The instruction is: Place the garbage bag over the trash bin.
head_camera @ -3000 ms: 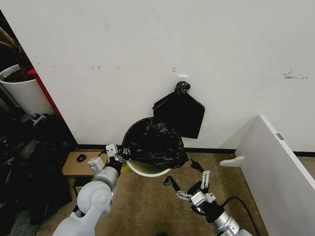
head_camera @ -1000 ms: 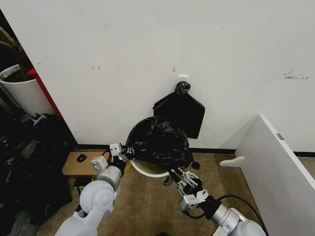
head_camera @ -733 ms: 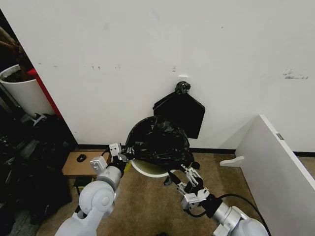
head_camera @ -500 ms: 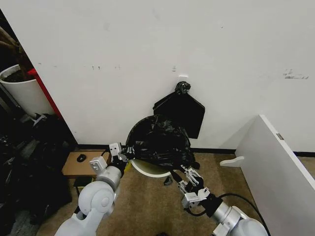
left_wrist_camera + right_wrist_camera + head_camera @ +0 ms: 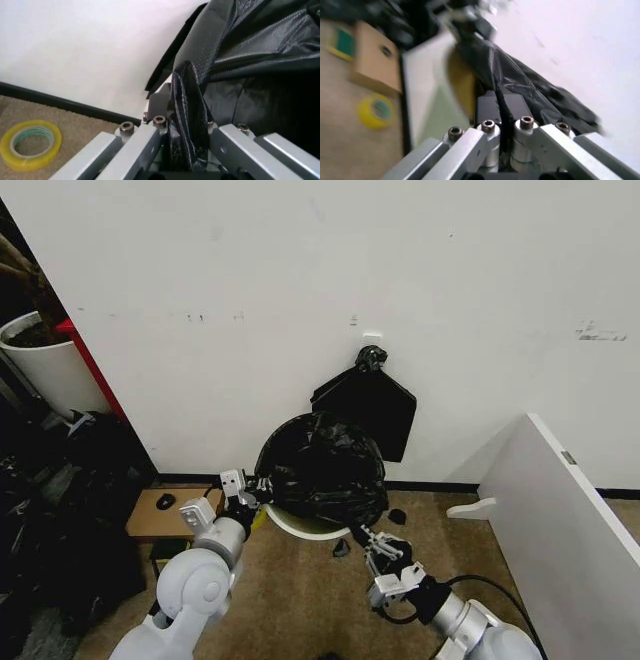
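Nearest me, my right gripper [image 5: 364, 537] sits low over the brown carpet [image 5: 300, 600], jaws clamped on the near edge of the garbage bag [image 5: 322, 470]; the right wrist view confirms a thin fold of black film pinched tight between the fingers [image 5: 487, 108]. My left gripper [image 5: 250, 492] is at the bag's left side, jaws closed on a bunched pleat, seen gripped in the left wrist view [image 5: 187, 123]. The bag lies spread across the top of the trash bin [image 5: 300, 525], whose white rim shows beneath its front edge. A roll of yellow tape [image 5: 30, 144] lies on the carpet near the baseboard. Behind, a flat black bundle [image 5: 365, 410] hangs on the white wall [image 5: 300, 280].
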